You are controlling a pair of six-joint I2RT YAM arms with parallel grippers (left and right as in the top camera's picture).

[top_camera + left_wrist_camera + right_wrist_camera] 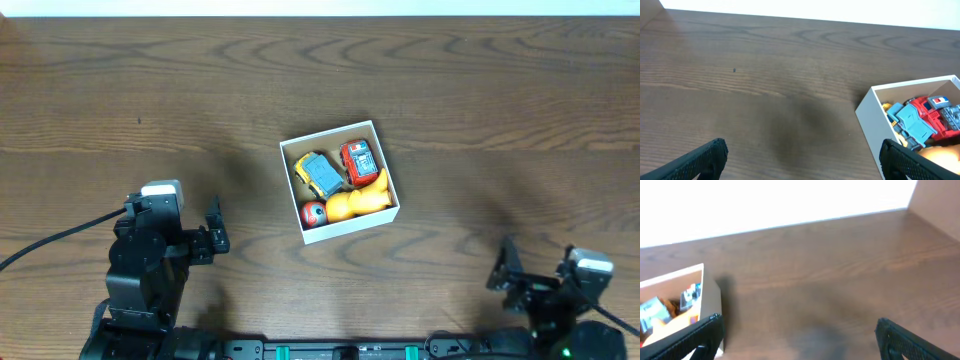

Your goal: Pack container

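We judge the packing finished: 4 toys [321, 175] lie in the container [352, 221] at centre, the left tool [214, 228] and the right tool [505, 265] stand wide and empty, so next needs no grasp.

- The container [875, 117] is running past the left wrist view's right edge.
- A finger [907, 160] of the left claw [802, 157] is hiding part of the orange toy [940, 154].
- In the right wrist view the toys [670, 311] are looking blurred.

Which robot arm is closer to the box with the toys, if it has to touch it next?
Probably left. The left tool, open and empty, sits nearer the container; the right tool, also open and empty, is farther off.
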